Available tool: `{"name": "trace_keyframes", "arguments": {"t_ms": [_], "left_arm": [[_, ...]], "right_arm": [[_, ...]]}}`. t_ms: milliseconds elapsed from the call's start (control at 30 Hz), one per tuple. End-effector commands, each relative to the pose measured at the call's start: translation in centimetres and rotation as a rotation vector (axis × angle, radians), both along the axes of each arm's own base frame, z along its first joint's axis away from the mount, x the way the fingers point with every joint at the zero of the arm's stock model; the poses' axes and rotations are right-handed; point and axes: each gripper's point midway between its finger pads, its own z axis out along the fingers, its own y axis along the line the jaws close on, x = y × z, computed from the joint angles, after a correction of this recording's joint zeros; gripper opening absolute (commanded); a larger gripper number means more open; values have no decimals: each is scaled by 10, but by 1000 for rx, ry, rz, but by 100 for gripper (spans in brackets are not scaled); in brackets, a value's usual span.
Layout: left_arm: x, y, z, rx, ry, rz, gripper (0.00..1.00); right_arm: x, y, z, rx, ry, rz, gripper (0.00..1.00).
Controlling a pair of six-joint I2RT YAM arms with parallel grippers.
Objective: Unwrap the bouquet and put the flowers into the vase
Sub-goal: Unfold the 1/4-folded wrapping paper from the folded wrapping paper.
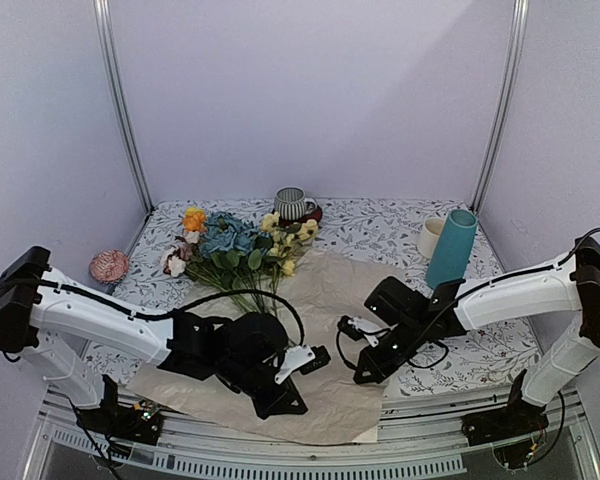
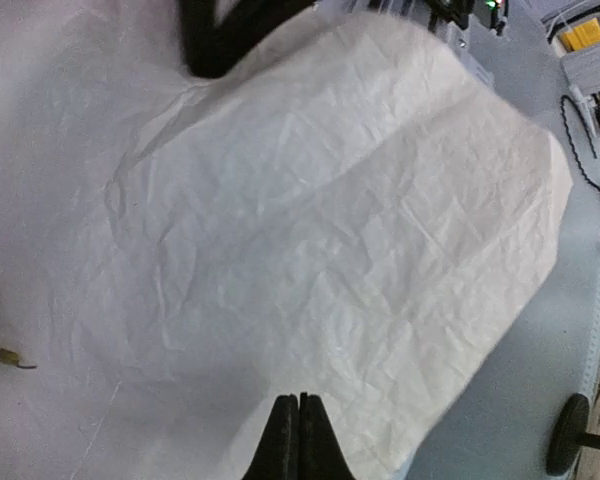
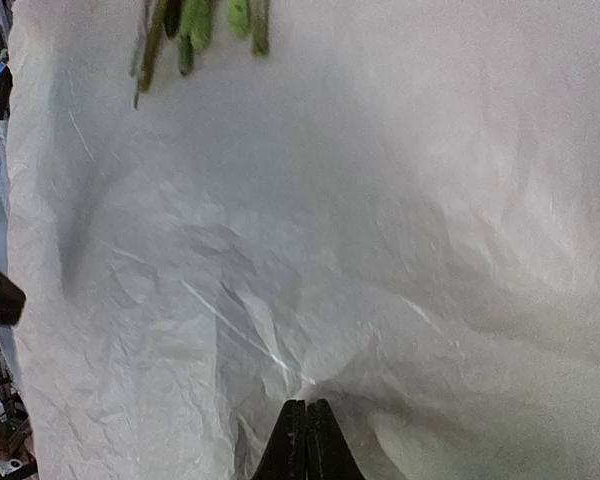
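We are reading the crinkled pale beige wrapping paper (image 1: 330,285) as lying open and flat on the floral-print table cover (image 1: 400,225). The mixed artificial flowers (image 1: 235,245), in pink, yellow, orange, blue and cream, are lying loose at 11 o'clock of the sheet. Their green stem ends (image 3: 195,25) are resting on the paper. The tall teal-blue cylindrical vase (image 1: 451,248) is standing upright at 2 o'clock of the sheet, just beside a cream mug (image 1: 429,238).

The left gripper (image 1: 315,357) is sitting low over the sheet at 6 o'clock, and the right gripper (image 1: 348,328) is facing it from 4 o'clock. Both pairs of fingers are pressed fully together. We cannot tell whether either pair is nipping paper.

We are flagging these hazards:
- Dragging the sheet while the stems are resting on it is likely to scatter the flowers.
- Closing on a stem may also catch the paper under it.
- The right forearm is lying just in front of the vase, so a wide swing could topple it.
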Motion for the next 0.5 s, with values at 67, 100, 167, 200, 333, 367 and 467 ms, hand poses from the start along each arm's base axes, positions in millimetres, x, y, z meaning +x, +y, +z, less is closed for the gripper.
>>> {"name": "trace_keyframes", "arguments": {"t_ms": [67,100,167,200,333,367,467], "left_arm": [[11,23,-36,125,5,76,0],[10,25,-40,135,12,74,0],[7,27,-47,150,26,66,0],[6,28,-50,157,29,66,0],[7,31,-52,173,18,71,0],[9,31,-49,168,7,77,0],[17,29,-29,123,-45,102,0]], "right_arm": [[-21,-12,-16,10,96,-88,3],[-22,-13,-20,-3,100,-92,3],[-22,-15,-23,-28,94,-105,3],[-20,-15,-22,-33,84,-112,3],[-4,-11,3,-4,-2,-136,3],[1,-8,15,20,-36,-140,3],[24,3,49,96,-160,-178,3]]}}
